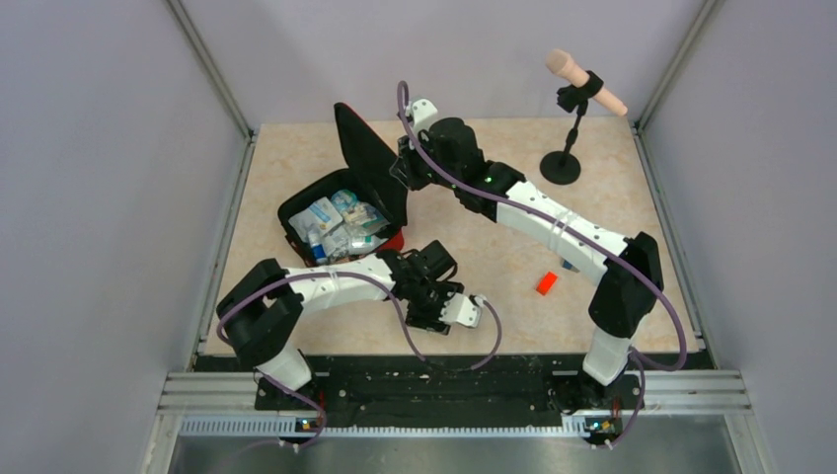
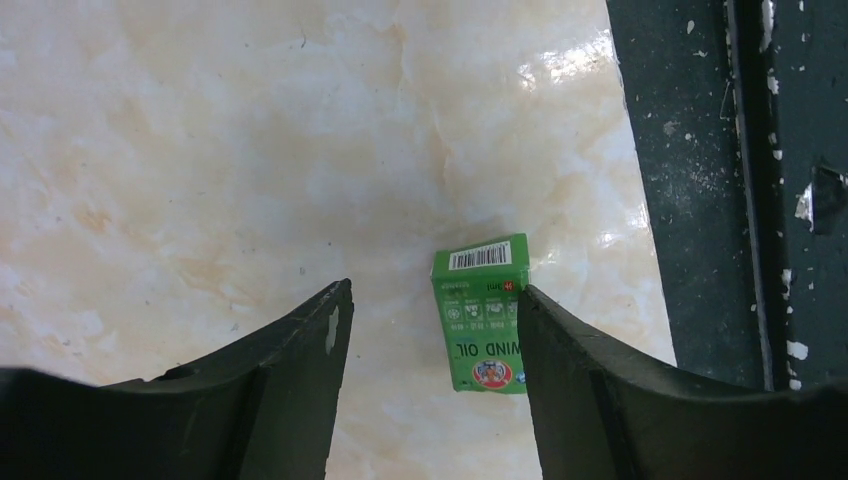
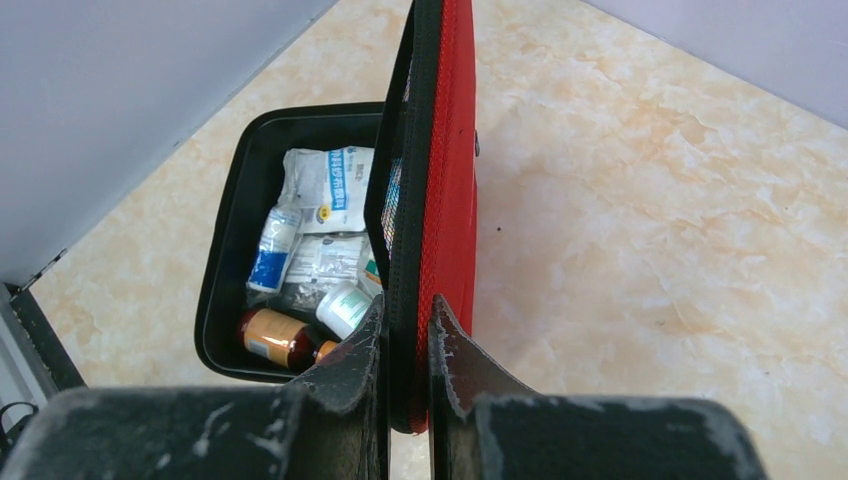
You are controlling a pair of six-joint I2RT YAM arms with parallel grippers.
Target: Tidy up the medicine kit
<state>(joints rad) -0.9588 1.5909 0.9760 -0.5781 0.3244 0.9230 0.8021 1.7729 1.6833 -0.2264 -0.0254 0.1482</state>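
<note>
The medicine kit [image 1: 296,212], a red case with black lining, lies open at the back left of the table, its lid [image 1: 367,158] standing upright. My right gripper [image 3: 408,320] is shut on the lid's edge [image 3: 445,150]. Inside the kit's base [image 3: 222,260] lie white packets [image 3: 325,185], a white and blue bottle [image 3: 272,245] and an amber bottle [image 3: 275,338]. My left gripper [image 2: 435,300] hangs open over the table near the front edge. A green box [image 2: 482,315] marked WIND OIL lies flat between its fingers, right beside the right finger [image 2: 580,380]. In the top view the left gripper [image 1: 426,314] hides this box.
A small red block [image 1: 547,283] lies on the table at the right. A microphone on a black stand [image 1: 563,163] stands at the back right. The dark front strip [image 2: 700,200] runs close to the green box. Walls enclose the table on three sides.
</note>
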